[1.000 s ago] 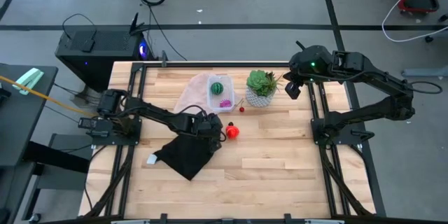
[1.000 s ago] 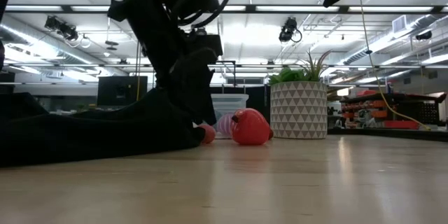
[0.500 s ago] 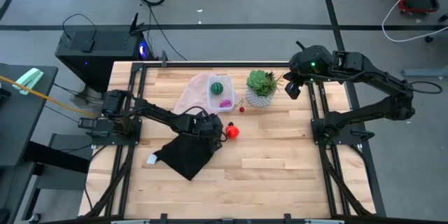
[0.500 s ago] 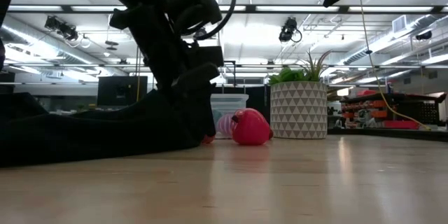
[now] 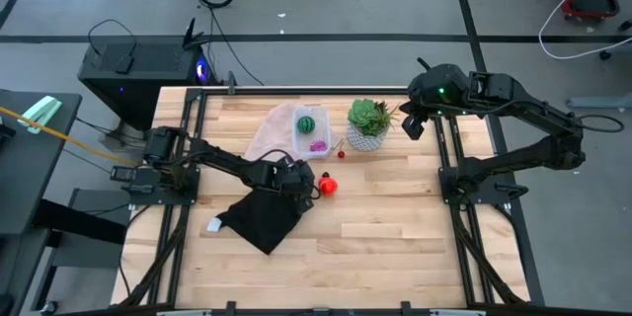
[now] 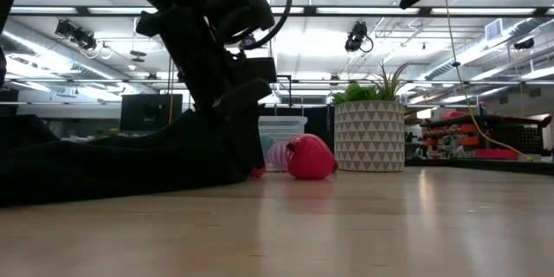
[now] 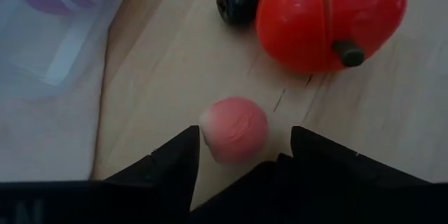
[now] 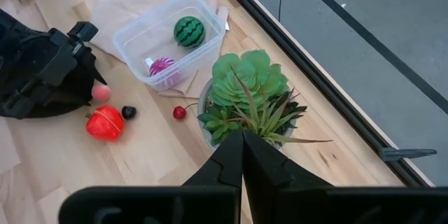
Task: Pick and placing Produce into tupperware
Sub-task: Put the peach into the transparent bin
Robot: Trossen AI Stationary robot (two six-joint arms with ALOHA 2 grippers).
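Produce in play: a small pink ball [image 7: 233, 129] sits at the centre of the high view, between the left gripper [image 7: 241, 155]'s half-open jaws; centring it before squeezing should stop it rolling. Right gripper [image 8: 242, 155] waits, pinched closed, upper right.

The table [image 5: 395, 227] lies bare on its near and right parts, open for passage. The left pincer [image 7: 238, 155] straddles a pink ball [image 7: 234, 129], with a red fruit [image 7: 329, 17] and a black bead [image 7: 238, 1] just beyond. The tub [image 8: 171, 38] stands open-topped, flanked by the plant pot [image 8: 245, 101]. A black cloth [image 5: 259, 219] covers the near-left.
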